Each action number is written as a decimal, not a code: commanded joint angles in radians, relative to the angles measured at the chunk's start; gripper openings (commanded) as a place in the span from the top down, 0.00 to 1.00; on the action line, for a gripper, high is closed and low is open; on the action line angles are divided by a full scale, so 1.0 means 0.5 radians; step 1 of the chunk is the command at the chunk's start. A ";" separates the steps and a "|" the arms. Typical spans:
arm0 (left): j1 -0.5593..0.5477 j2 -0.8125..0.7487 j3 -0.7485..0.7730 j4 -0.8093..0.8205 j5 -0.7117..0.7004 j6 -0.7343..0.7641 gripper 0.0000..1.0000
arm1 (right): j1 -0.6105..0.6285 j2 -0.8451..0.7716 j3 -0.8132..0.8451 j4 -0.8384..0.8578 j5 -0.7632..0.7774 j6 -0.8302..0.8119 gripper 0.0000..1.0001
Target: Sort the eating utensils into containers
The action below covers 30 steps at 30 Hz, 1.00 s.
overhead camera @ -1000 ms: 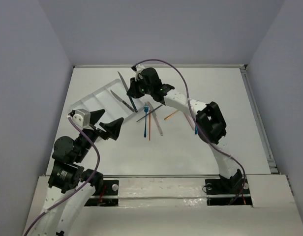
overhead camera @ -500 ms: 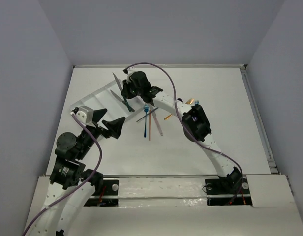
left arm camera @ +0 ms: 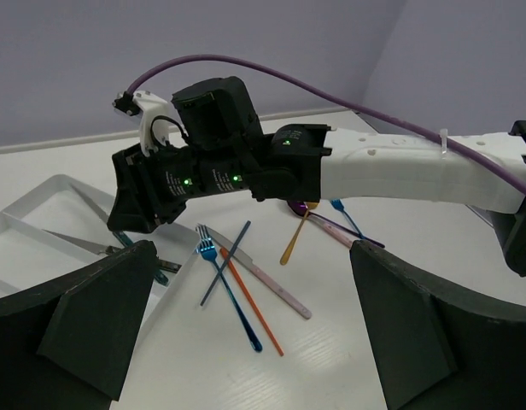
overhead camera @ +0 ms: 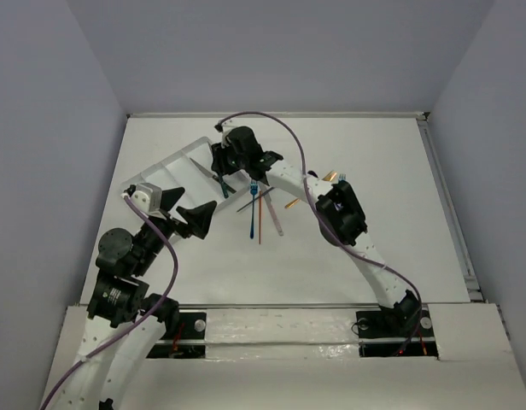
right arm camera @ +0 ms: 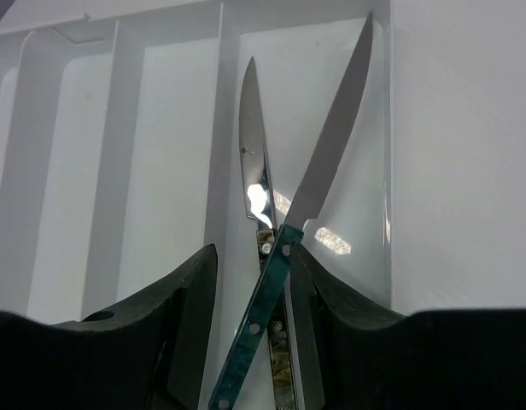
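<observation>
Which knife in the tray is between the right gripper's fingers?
The teal-handled knife, lying crossed over the mottled-handled knife; its handle runs between the fingers of the right gripper.

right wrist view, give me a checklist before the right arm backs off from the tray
1. Teal-handled knife inside the white tray: ok. It lies in the compartment at the tray's edge, crossed over a second knife.
2. Right tool released: ok. The fingers are apart and a gap shows beside the handle.
3. Handle free of both fingers: cannot tell. It sits close to one of them.
4. Left tool out of the way: ok. It is open, empty and apart from the right arm.
5. Table sorted: not ok. A blue fork, an orange utensil and others lie loose.
</observation>
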 commanded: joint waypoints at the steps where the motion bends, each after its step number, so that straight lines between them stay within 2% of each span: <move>1: 0.011 0.001 0.055 0.101 0.039 -0.002 0.01 | 0.013 -0.252 -0.090 0.058 0.007 -0.027 0.54; 4: 0.011 -0.002 0.055 0.104 0.045 -0.002 0.01 | 0.013 -0.402 -0.301 0.140 0.059 -0.024 0.54; 8: 0.011 -0.014 0.052 0.104 0.054 -0.005 0.01 | 0.013 -0.873 -0.819 0.321 0.319 0.003 0.57; 9: 0.011 -0.017 0.052 0.101 0.054 -0.008 0.01 | 0.013 -0.966 -1.103 0.373 0.369 0.034 0.58; 11: 0.011 -0.032 0.052 0.101 0.060 -0.008 0.01 | 0.013 -1.138 -1.387 0.484 0.452 0.055 0.58; 12: 0.011 -0.032 0.052 0.101 0.063 -0.012 0.01 | 0.013 -1.261 -1.613 0.484 0.553 0.068 0.58; 15: 0.011 -0.042 0.049 0.101 0.079 -0.012 0.01 | 0.013 -1.378 -1.899 0.346 0.728 0.120 0.56; 17: 0.011 -0.048 0.049 0.104 0.082 -0.015 0.01 | 0.013 -1.418 -2.020 0.239 0.750 0.154 0.55; 21: 0.011 -0.057 0.049 0.101 0.082 -0.015 0.01 | 0.031 -1.519 -2.262 0.263 0.738 0.203 0.52; 25: 0.011 -0.054 0.043 0.104 0.085 -0.015 0.01 | 0.059 -1.504 -2.275 0.248 0.661 0.200 0.51; 30: 0.011 -0.057 0.043 0.104 0.082 -0.015 0.01 | 0.117 -1.385 -2.229 0.174 0.737 0.200 0.51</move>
